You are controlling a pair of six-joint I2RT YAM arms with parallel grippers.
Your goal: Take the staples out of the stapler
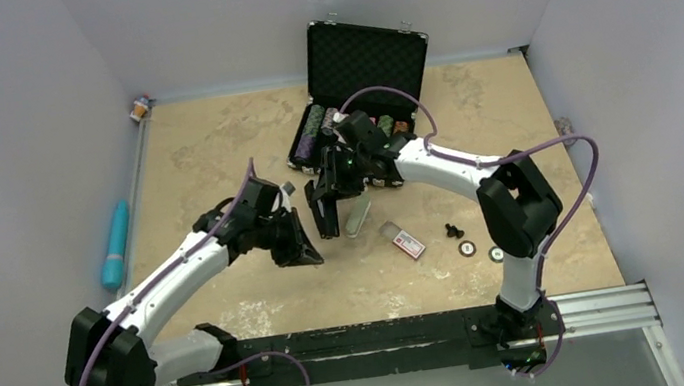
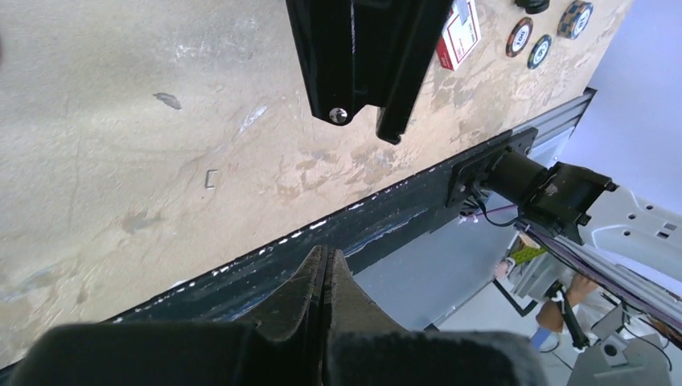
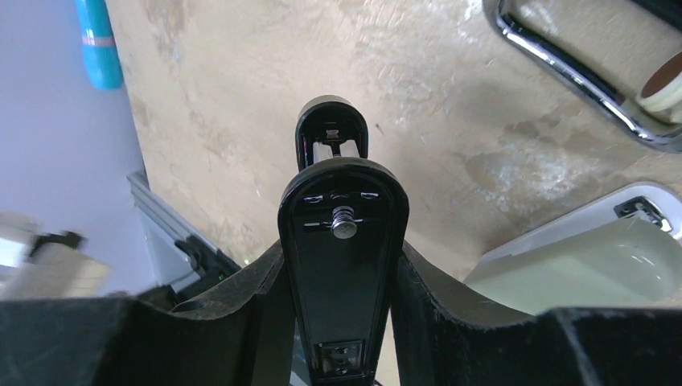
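The black stapler [image 1: 327,217] hangs nose-down above the table, held in my right gripper [image 1: 328,195]. In the right wrist view my right gripper [image 3: 344,269] is shut on the stapler [image 3: 344,233] across its width; a silver rivet shows on its face and a second black arm with metal inside shows beyond it. My left gripper [image 1: 309,254] is just left of the stapler, shut and empty. In the left wrist view its fingertips [image 2: 325,256] are pressed together, with the stapler [image 2: 362,56] above and apart. One loose staple [image 2: 211,178] lies on the table.
An open black chip case [image 1: 367,66] stands at the back. A pale green stapler [image 1: 359,217] lies just right of the black stapler. A red-and-white staple box [image 1: 409,243], poker chips [image 1: 467,248] and a small black part [image 1: 453,231] lie right. A blue cylinder [image 1: 115,245] lies far left.
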